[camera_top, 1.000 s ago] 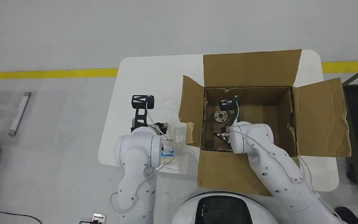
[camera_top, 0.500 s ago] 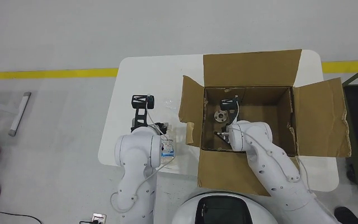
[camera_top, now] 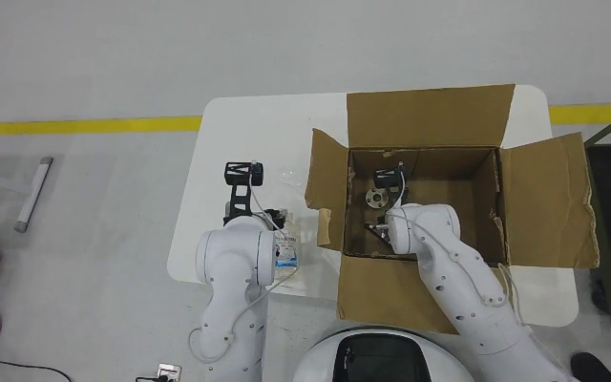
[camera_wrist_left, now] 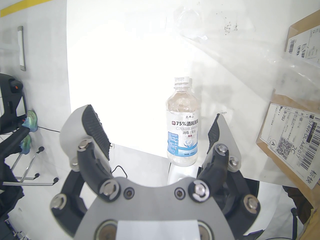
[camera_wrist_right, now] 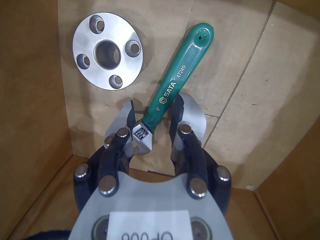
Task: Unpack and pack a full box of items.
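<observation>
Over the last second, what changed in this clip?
The right arm shifted slightly to the robot's left over the box; the right gripper stayed astride the wrench handle, open. Nothing was grasped or released. The left gripper, bottle and metal disc kept their places.

A white bench point(camera_top: 248, 143) stands on a pale grey floor point(camera_top: 95, 57). A yellow line point(camera_top: 95, 125) crosses the floor from 9 o'clock to 3 o'clock, passing under the bench's 12 o'clock end. A grey tube point(camera_top: 31, 194) lies on the floor, well apart at the bench's 9 o'clock. A small socket block point(camera_top: 168, 371) lies at its 7 o'clock.
</observation>
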Robot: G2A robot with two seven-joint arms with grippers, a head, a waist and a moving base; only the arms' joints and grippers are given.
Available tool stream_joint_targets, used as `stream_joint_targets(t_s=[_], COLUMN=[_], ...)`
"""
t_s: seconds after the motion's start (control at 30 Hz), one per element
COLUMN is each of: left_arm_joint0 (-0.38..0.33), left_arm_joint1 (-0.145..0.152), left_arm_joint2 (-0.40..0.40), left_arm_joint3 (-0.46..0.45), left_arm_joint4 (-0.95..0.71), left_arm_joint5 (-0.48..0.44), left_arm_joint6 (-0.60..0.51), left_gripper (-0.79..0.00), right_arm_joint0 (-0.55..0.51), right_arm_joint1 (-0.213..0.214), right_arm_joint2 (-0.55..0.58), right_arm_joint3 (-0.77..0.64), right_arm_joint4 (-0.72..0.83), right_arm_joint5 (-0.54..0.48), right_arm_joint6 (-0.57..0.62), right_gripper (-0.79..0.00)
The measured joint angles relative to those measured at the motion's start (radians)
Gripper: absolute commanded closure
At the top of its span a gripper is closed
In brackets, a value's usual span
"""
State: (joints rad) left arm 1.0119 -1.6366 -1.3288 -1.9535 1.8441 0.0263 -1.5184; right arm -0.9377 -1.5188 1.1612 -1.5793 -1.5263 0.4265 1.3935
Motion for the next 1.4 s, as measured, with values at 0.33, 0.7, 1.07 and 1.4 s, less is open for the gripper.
stream_joint_targets(t_s=[0.33, 0.7, 1.07, 1.4], left_arm_joint0=[0.000, 0.000, 0.000, 0.000], left_arm_joint1=[0.000, 0.000, 0.000, 0.000], left_arm_joint2=[0.000, 0.000, 0.000, 0.000], left_arm_joint3=[0.000, 0.000, 0.000, 0.000], left_arm_joint4=[0.000, 0.000, 0.000, 0.000], left_arm_joint5=[0.000, 0.000, 0.000, 0.000], left_arm_joint6=[0.000, 0.000, 0.000, 0.000], left_gripper=[-0.785, -0.785, -0.785, -0.785], right_arm_joint0=[-0.006, -0.025, -0.092, -0.137], right_arm_joint1=[-0.015, -0.018, -0.001, 0.012], right_arm_joint2=[0.023, 0.048, 0.131, 0.206], right_arm_joint3=[-0.006, -0.115, -0.344, -0.452], right_arm_joint4=[-0.033, -0.066, -0.027, 0.030], right_arm_joint5=[-0.021, -0.117, -0.279, -0.378], right_arm_joint6=[0.021, 0.089, 0.104, 0.075], right_gripper=[0.000, 0.000, 0.000, 0.000])
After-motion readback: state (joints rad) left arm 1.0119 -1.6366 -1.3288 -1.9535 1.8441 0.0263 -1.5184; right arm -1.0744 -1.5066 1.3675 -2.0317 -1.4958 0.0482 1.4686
